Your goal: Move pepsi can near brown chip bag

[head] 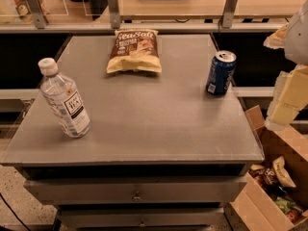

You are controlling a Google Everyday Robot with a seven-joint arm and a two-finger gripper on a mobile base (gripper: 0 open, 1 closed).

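The pepsi can point(221, 73) stands upright near the right edge of the grey table point(144, 124); it is dark blue with a silver top and a white label patch. The brown chip bag point(134, 51) lies flat at the far middle of the table, with "Sea Salt" lettering and a pale yellow lower edge. The can is well to the right of the bag and a little nearer to me. My gripper point(287, 99) hangs at the right edge of the view, beyond the table's right side, to the right of the can and apart from it.
A clear plastic tea bottle point(64, 99) with a white cap stands at the table's left front. An open cardboard box point(269, 186) with snack packs sits on the floor at the lower right. A railing and a counter run behind the table.
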